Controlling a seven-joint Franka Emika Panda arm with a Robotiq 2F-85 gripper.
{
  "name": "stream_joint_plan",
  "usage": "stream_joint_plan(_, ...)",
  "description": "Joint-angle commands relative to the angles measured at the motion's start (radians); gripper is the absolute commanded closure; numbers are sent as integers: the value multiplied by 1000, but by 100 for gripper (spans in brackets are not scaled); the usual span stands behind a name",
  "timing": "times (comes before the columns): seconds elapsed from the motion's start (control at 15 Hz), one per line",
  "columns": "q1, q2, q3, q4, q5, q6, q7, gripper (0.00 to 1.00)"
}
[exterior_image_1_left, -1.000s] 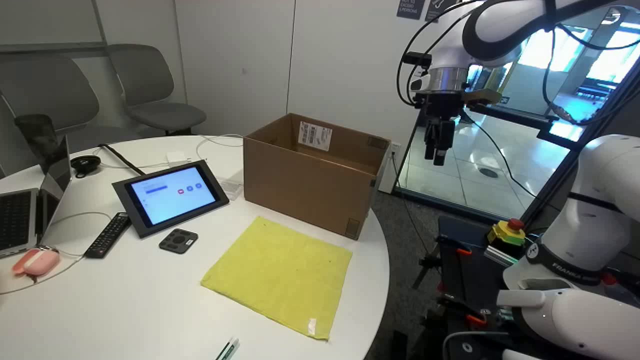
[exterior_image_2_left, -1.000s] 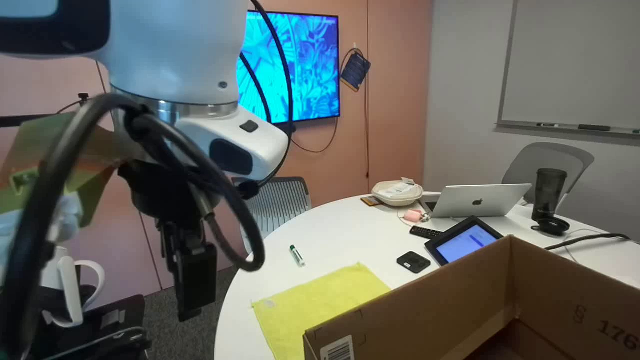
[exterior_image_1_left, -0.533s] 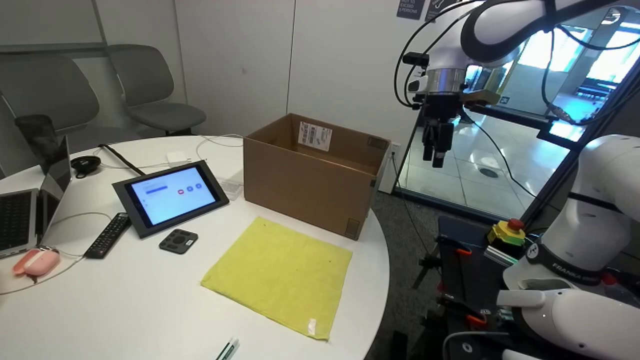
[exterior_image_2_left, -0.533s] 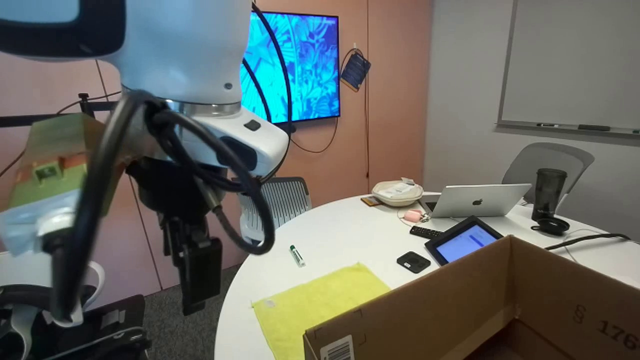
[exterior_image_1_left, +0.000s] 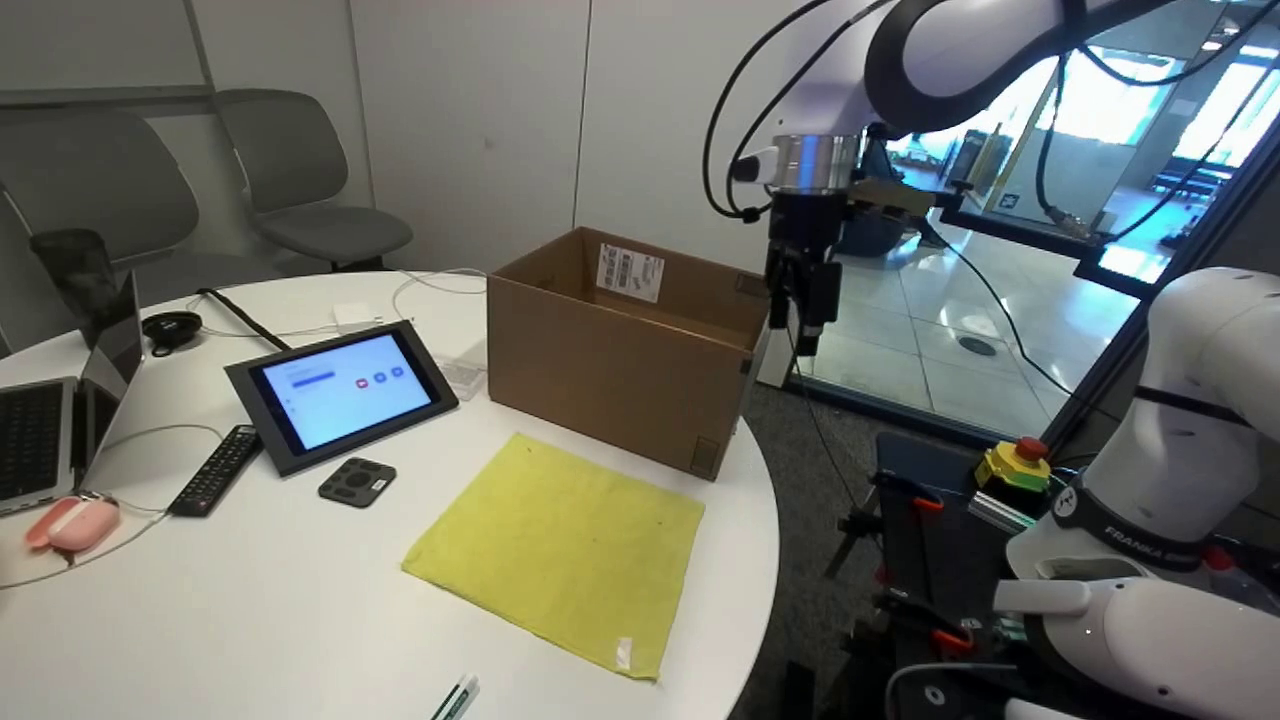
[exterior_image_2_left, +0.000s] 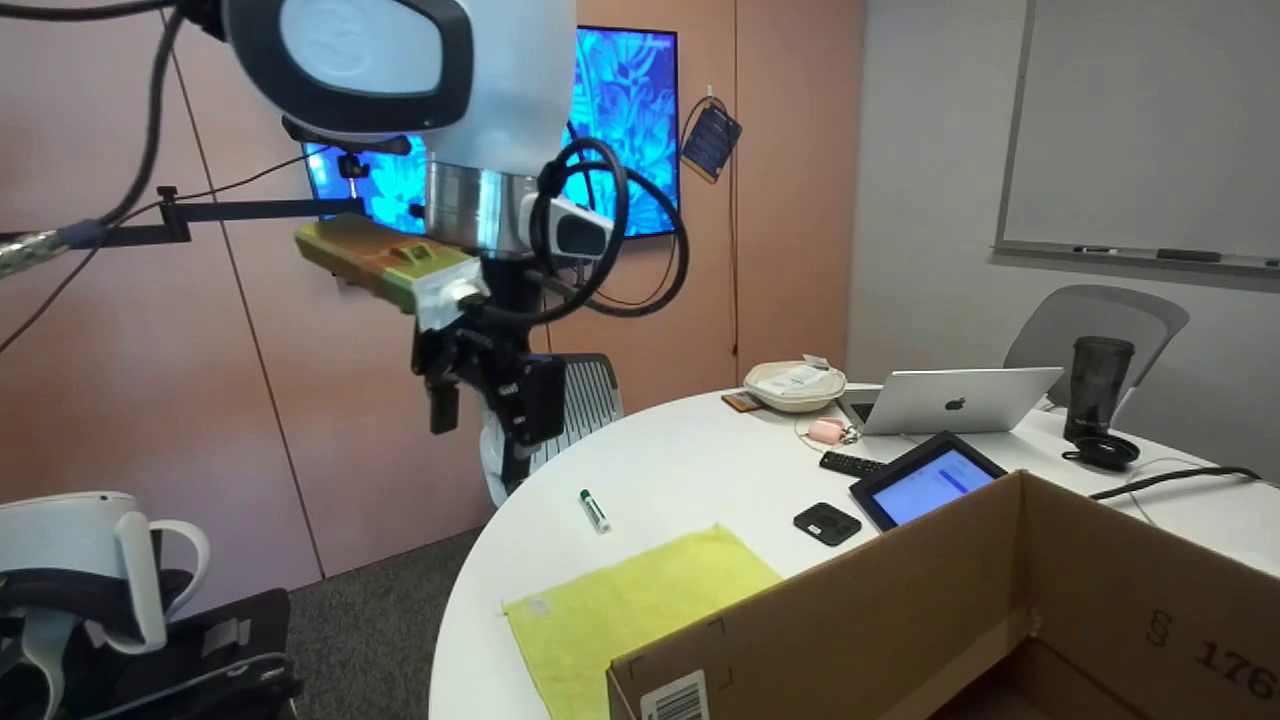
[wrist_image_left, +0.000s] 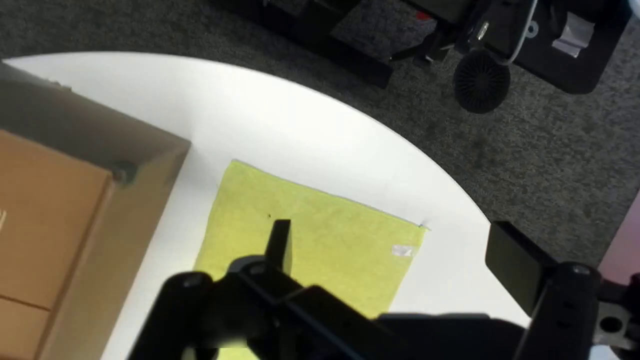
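Observation:
My black gripper (wrist_image_left: 391, 235) is open and holds nothing, its two fingers wide apart in the wrist view. It hangs in the air with fingers pointing down, in both exterior views (exterior_image_1_left: 795, 322) (exterior_image_2_left: 482, 440). In the wrist view a flat yellow cloth (wrist_image_left: 325, 215) with a small white tag lies below, partly behind the left finger. The cloth lies on the white round table in both exterior views (exterior_image_1_left: 565, 550) (exterior_image_2_left: 640, 610). An open brown cardboard box (exterior_image_1_left: 610, 370) stands beside the cloth; it also shows at the left in the wrist view (wrist_image_left: 125, 245).
A green and white marker (exterior_image_2_left: 594, 511) lies on the table (exterior_image_2_left: 700, 470). A tablet on a stand (exterior_image_1_left: 345, 390), a small black device (exterior_image_1_left: 357, 482), a black remote (exterior_image_1_left: 215, 470) and a laptop (exterior_image_2_left: 960, 400) stand farther off. The box walls rise high at the table's edge.
The arm has swung toward the table, leftward and slightly down in an exterior view, rightward and farther off in an exterior view. The gripper has turned. Cloth and box have not moved.

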Motion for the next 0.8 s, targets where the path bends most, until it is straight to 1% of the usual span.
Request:
stream_joint_plan(0.0, 41, 208, 82, 187, 35, 37, -4, 0)
stream_joint_plan(0.13, 52, 315, 129, 286, 30, 53, -21, 0)
stream_joint_plan(0.4, 59, 546, 213, 508, -32, 62, -49, 0)
stream_joint_plan(0.73, 95, 809, 280, 781, -157, 47, -73, 0)
